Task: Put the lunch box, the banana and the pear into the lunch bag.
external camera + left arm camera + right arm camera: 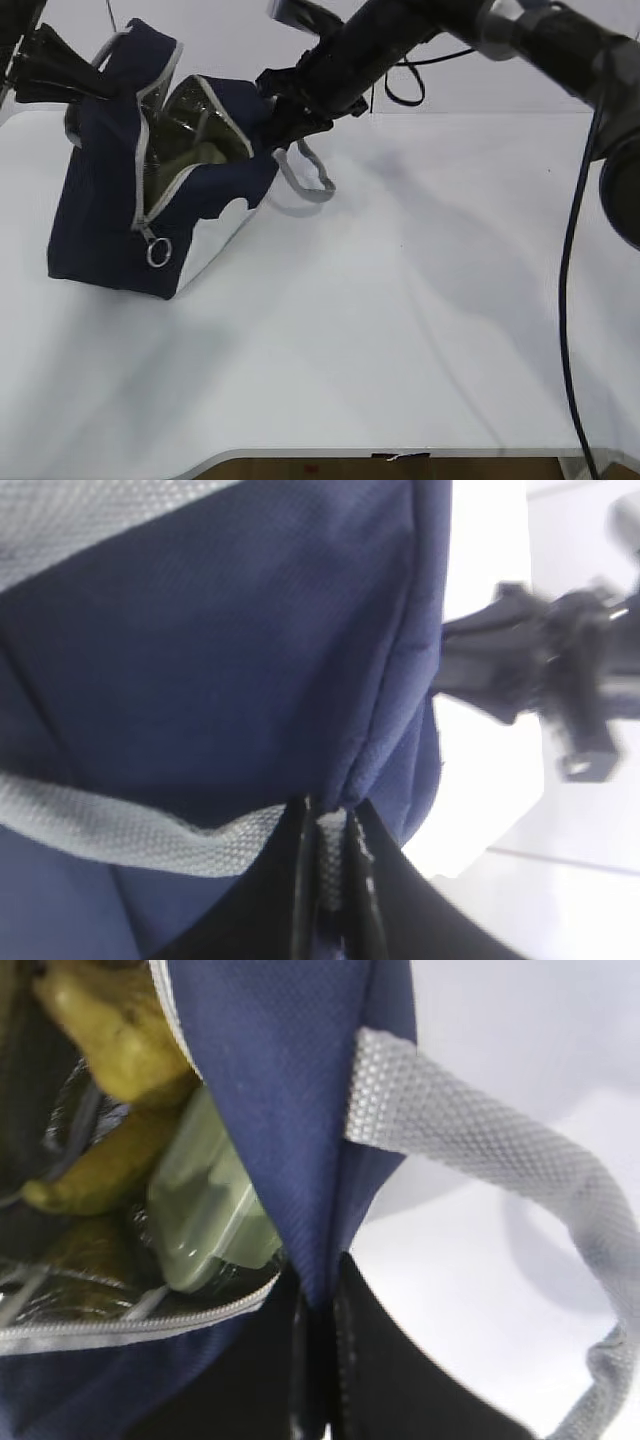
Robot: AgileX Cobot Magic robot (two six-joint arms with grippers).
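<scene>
Packing looks finished: lunch box (205,1210), banana (95,1175) and pear (115,1035) sit inside the lunch bag (100,220), left gripper (330,880) and right gripper (318,1360) each clenched on its rim.

left gripper (330,880): jaws clamped, arm upper left | right gripper (318,1360): jaws clamped, arm reaching across

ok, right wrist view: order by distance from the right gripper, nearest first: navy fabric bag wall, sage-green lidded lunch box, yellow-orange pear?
1. Navy fabric bag wall: pinched in the right gripper.
2. Sage-green lidded lunch box: inside the bag, just left of it.
3. Yellow-orange pear: top left, deeper inside.
</scene>
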